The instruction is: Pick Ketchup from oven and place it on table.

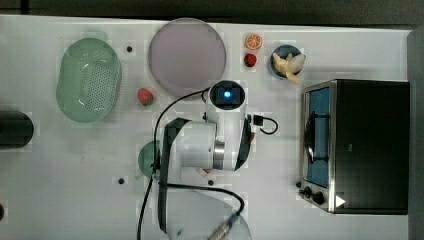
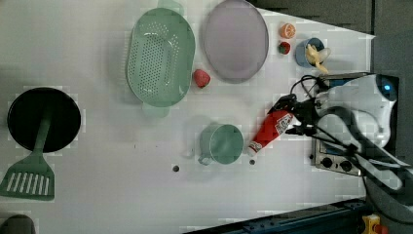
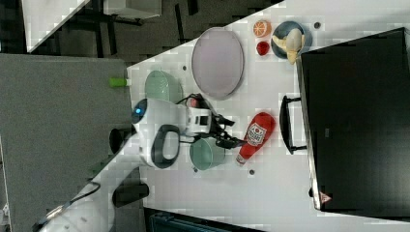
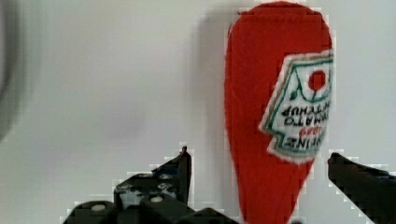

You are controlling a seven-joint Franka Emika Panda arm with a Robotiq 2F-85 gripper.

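A green cup (image 2: 221, 143) crowds the ketchup (image 2: 269, 130); bare table (image 2: 122, 195) beyond.

— Lighting up evenly and brightly from overhead, washing the table (image 1: 75, 165) nearly white, throwing soft shadows only.

— Breaking into blocky patches everywhere, though. Casting a faint shadow beside the ketchup (image 4: 271, 116), lying sharp between the fingers (image 4: 161, 179); blurring grey farther out.

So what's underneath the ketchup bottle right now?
Bare white table. The ketchup bottle lies on its side on it, between the green cup and the oven. The open gripper straddles it, and the bottle covers the spot directly beneath.
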